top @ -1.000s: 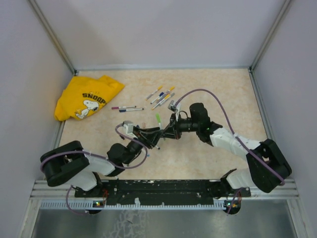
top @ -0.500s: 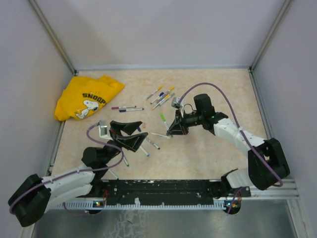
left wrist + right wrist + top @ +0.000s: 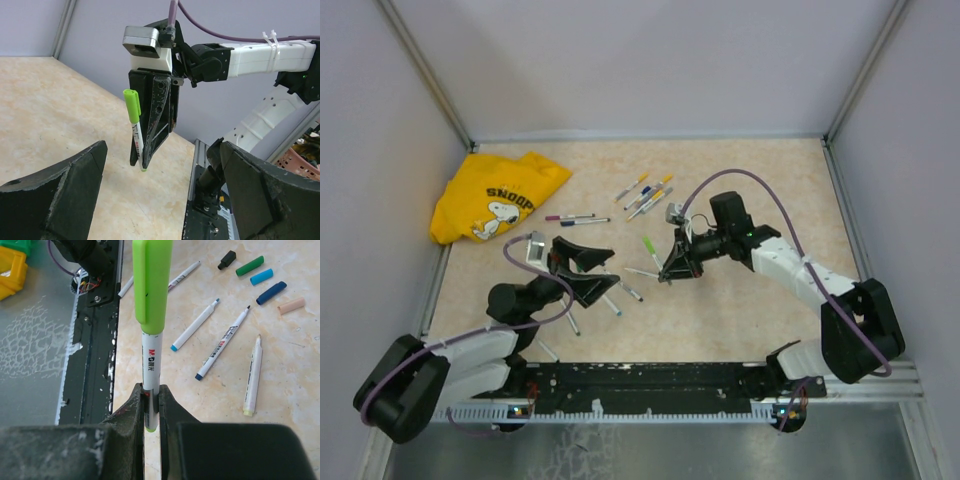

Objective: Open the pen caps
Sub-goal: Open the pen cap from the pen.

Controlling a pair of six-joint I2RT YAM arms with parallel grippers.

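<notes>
Right gripper: clamped tight on the green pen, with its lime cap still on top.
Left gripper: jaws wide apart, holding nothing, near the green pen.
Loose caps: lying on the counter below the green pen.

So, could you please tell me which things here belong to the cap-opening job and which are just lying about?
Job: green cap; its pen, in the right gripper; loose caps; uncapped pens; pens farther back.
Lying about: yellow Snoopy shirt.
</notes>
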